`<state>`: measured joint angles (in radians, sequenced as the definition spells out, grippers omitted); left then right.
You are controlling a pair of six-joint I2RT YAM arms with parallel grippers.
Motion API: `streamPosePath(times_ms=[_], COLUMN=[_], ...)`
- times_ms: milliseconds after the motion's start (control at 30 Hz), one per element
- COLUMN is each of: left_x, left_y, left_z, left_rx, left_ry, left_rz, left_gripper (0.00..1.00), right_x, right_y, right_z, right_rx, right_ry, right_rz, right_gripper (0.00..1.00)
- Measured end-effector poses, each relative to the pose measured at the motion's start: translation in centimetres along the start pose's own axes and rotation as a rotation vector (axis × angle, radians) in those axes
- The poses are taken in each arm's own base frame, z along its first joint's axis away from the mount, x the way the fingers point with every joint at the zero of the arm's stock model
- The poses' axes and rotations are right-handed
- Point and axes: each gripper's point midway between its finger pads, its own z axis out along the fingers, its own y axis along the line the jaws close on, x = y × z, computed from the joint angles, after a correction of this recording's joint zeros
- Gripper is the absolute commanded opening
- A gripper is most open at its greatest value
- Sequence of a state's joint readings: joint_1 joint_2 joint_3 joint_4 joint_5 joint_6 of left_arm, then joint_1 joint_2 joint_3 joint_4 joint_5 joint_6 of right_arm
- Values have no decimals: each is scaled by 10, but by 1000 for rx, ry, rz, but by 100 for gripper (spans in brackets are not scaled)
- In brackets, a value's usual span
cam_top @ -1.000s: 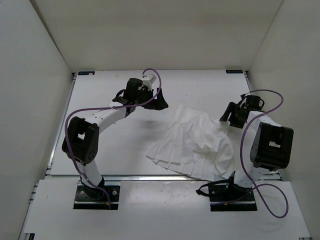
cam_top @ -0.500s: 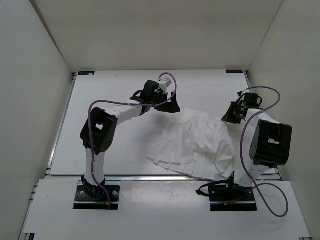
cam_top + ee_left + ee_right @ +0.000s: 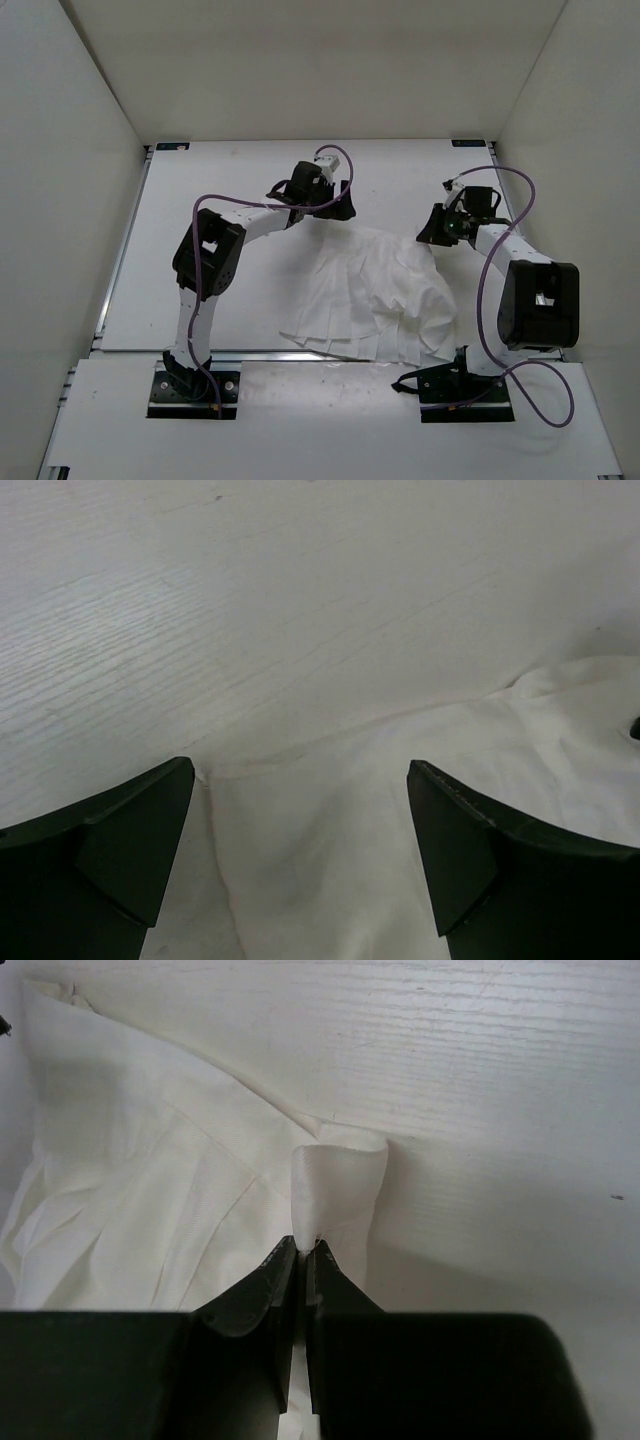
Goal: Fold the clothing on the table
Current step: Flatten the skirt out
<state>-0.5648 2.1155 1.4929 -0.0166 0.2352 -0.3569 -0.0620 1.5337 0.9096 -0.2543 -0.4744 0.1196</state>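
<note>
The right tool (image 3: 303,1245) has just been brought together and is now clamped on a small raised pinch of the clothing (image 3: 150,1180); a second ago it stood apart. At the near edge of the bench (image 3: 200,250), right of middle, the pleated hem of the clothing (image 3: 380,295) is spread, dragged slightly leftward since then. Farther back, its far right corner is held by the right tool (image 3: 432,232). The left tool (image 3: 335,205) has been swung across to the far left corner and is held wide apart over it (image 3: 300,770), gripping nothing. One corner is judged secured; the fold waits on the other.
</note>
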Motion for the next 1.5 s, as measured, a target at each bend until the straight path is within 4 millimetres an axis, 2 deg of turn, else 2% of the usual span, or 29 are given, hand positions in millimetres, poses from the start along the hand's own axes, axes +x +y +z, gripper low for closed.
streamPosePath(times_ms=[100, 233, 500, 567, 667, 767, 867, 933, 1000, 1067, 1133, 1167, 1233, 1300, 1367, 1433, 1500], left_x=[2, 10, 14, 15, 25, 41, 40, 41, 42, 42, 44, 43, 42, 37, 25, 1, -43], left_y=[10, 20, 17, 16, 19, 25, 25, 24, 24, 23, 22, 21, 20, 19, 19, 19, 16], left_z=[0, -1, 1, 1, 1, 1, 1, 1, 2, 5, 7, 9, 9, 9, 7, 3, -6], left_rx=[-28, -46, -40, -39, -39, -49, -41, -37, -30, -23, -13, -8, -6, -5, -13, -29, -41], left_ry=[-4, 7, 14, 16, 29, 60, 58, 62, 65, 67, 75, 76, 76, 73, 68, 51, -6], left_rz=[-7, -19, -25, -30, -39, -56, -64, -70, -74, -78, -79, -80, -79, -77, -65, -42, -13], left_gripper=[98, 89, 83, 85, 88, 82, 74, 58, 48, 34, 6, 0, 0, 0, 0, 0, 0], right_x=[0, 1, -6, -6, -8, -10, -13, -17, -18, -18, -17, -17, -21, -31, -52, -86, -127], right_y=[0, 0, 3, 2, 2, 1, 1, 1, 2, 2, 2, 3, 3, 4, 5, 9, 15], right_z=[-1, -1, -4, -3, -2, 0, -1, -1, -1, -1, 0, 0, 0, 0, 0, 0, -5], right_rx=[-7, -10, -10, -9, -8, -6, -6, -6, -6, -7, -8, -8, -8, -6, -5, -8, -7], right_ry=[1, 8, 7, 11, 20, 22, 24, 18, 16, 18, 23, 25, 27, 23, 8, -31, -82], right_rz=[4, -2, -9, -7, -6, -7, -11, -18, -25, -29, -31, -32, -36, -40, -51, -76, -108], right_gripper=[3, 2, 2, 1, 1, 1, 1, 0, 0, 0, 0, 0, 0, 0, 0, 0, 0])
